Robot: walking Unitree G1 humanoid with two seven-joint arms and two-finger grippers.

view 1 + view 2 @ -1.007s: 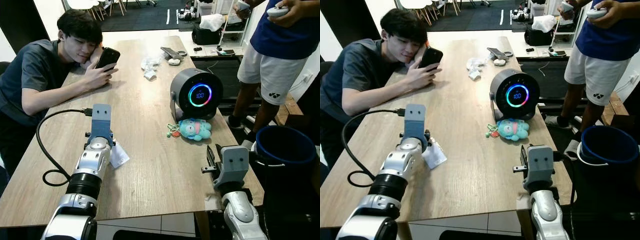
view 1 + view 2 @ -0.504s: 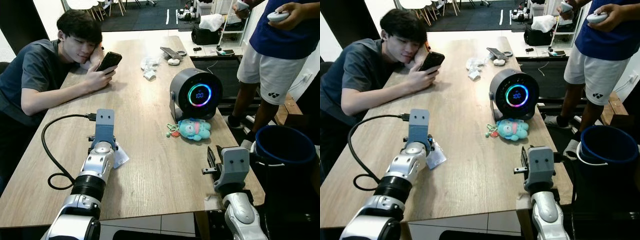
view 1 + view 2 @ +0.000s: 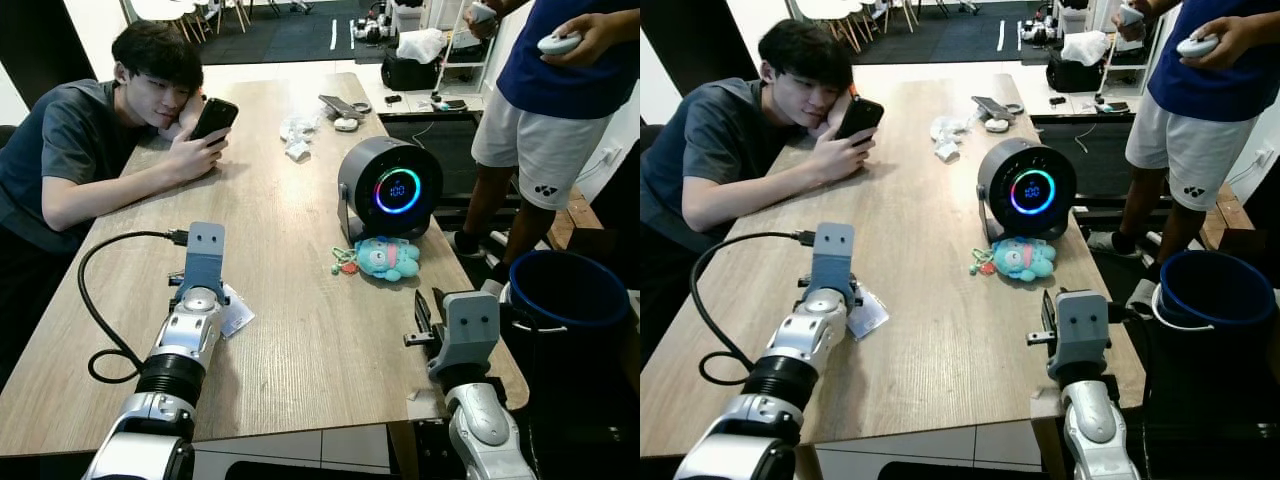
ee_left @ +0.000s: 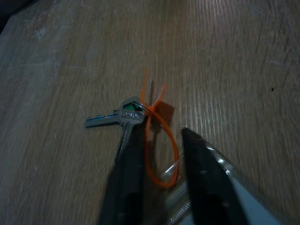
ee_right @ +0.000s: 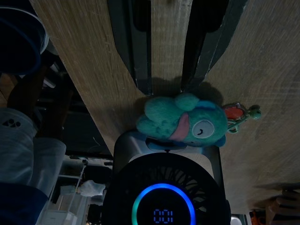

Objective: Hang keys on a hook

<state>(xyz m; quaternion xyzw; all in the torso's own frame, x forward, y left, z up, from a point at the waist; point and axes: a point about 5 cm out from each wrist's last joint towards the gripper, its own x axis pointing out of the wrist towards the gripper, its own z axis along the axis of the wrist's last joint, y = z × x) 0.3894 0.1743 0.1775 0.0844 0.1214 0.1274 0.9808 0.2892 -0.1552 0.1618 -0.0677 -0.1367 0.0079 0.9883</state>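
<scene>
A long wooden table (image 3: 290,300) runs away from the robot. The left gripper (image 4: 161,154) reaches low over the table's left part, its two black fingers (image 4: 129,178) parted a little with nothing held; between them lies an orange loop tied to two silver keys (image 4: 123,117), which rest flat on the wood just past the fingertips. A white tag (image 3: 236,313) lies beside that wrist, and a black cable (image 3: 95,300) curls across the table edge. The right gripper (image 5: 166,70) hovers near the table's right edge, fingers apart and empty, pointing at a teal plush toy (image 3: 389,258). The toy lies just before a round black fan (image 3: 390,190) with a glowing ring display. At the far left a seated person (image 3: 90,150) leans on the table holding a phone (image 3: 213,118). Another person (image 3: 550,110) stands at the right, near a dark blue bucket (image 3: 570,295).
</scene>
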